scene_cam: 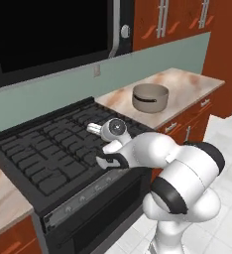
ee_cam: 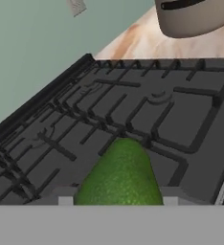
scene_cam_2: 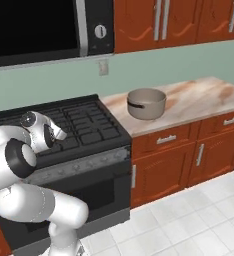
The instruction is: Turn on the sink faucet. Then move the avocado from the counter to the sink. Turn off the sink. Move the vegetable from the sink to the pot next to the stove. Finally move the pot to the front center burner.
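Avocado (ee_cam: 119, 174): seen in the hand view as a green, pebbled, pear-shaped body, narrow end pointing away from the camera, broad end toward the fingers; it was carried above the stove grates, not resting on them.
Handling, judged: taken to be light and firm, with a rounded, tapering skin that could roll or squirt out of a flat pinch; a hold across the widest part was judged safest, and that appeared to be where it was taken.
Gripper (ee_cam: 117, 196): jaws were closed part-way, set as wide as the fruit's broad end, with a fingertip (ee_cam: 65, 195) seen on each side of the avocado; the contact itself was cut off at the picture's lower edge.
Hand position: the hand (scene_cam: 108, 130) was held low over the front right part of the stove (scene_cam: 53, 149), wrist turned toward the counter.
Pot (scene_cam: 150, 97): stood open, lidless and upright on the marble counter (scene_cam: 187, 84) just beside the stove's right edge; in the hand view it was ahead of the avocado and well apart from it.
Step, judged: the vegetable was in transit toward the pot; the burner move was not yet begun.
Risk, judged: an early release could drop the fruit onto the grates short of the rim.
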